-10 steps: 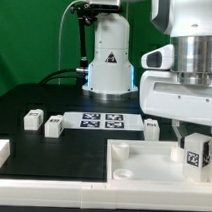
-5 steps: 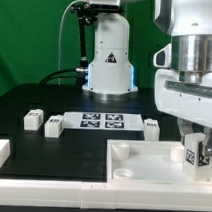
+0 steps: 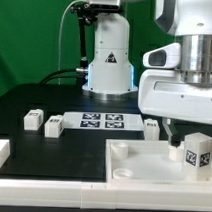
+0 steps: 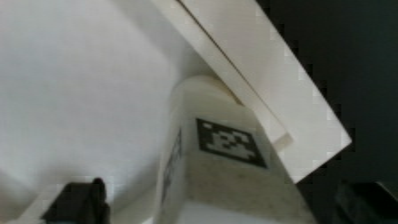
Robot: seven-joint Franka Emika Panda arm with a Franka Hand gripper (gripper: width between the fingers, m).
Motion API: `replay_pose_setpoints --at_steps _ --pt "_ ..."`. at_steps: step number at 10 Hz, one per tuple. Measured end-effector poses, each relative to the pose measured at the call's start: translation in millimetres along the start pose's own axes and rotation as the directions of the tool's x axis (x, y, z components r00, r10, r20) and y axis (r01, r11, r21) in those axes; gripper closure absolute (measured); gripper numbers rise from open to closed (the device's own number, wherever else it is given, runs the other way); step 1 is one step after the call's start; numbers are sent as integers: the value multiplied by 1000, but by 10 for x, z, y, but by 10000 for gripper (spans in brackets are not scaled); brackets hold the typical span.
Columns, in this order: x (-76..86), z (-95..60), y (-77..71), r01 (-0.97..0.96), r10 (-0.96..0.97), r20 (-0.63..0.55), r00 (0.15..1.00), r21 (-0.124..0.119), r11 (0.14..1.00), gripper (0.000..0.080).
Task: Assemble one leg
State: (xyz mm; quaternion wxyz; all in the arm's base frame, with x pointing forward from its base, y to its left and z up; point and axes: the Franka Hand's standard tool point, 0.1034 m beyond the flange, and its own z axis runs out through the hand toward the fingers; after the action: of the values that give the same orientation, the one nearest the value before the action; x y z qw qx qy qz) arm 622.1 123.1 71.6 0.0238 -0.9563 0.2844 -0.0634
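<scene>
Large white tray-like piece [image 3: 142,161] at the front of the black table [image 3: 54,102], toward the exterior view's right, raised rim and corner hole visible. Marker board [image 3: 101,121] flat at mid-table, well behind it. Gripper [image 3: 190,140] low over the tray's right-hand part — fingers parted. Leg [image 3: 198,152] upright on the tray just below the gripper, tag facing the camera; contact with the fingers not discernible. In the wrist view, leg [image 4: 228,150] close up against the tray surface [image 4: 89,90]. Three more small tagged blocks — two [image 3: 33,118] [image 3: 54,126] left of the marker board, one [image 3: 152,126] to its right.
</scene>
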Motion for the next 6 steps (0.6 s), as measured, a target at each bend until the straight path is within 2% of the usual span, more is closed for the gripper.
replay_pose_setpoints --at_steps 1,3,5,6 --pt "-6 1 8 161 -161 12 987 -14 987 155" --pt "-22 -2 -11 346 -346 17 938 -21 938 151" --pt "-16 -11 -9 568 -568 20 823 -32 822 151" --pt "-19 -11 -3 607 -607 24 795 -31 794 151"
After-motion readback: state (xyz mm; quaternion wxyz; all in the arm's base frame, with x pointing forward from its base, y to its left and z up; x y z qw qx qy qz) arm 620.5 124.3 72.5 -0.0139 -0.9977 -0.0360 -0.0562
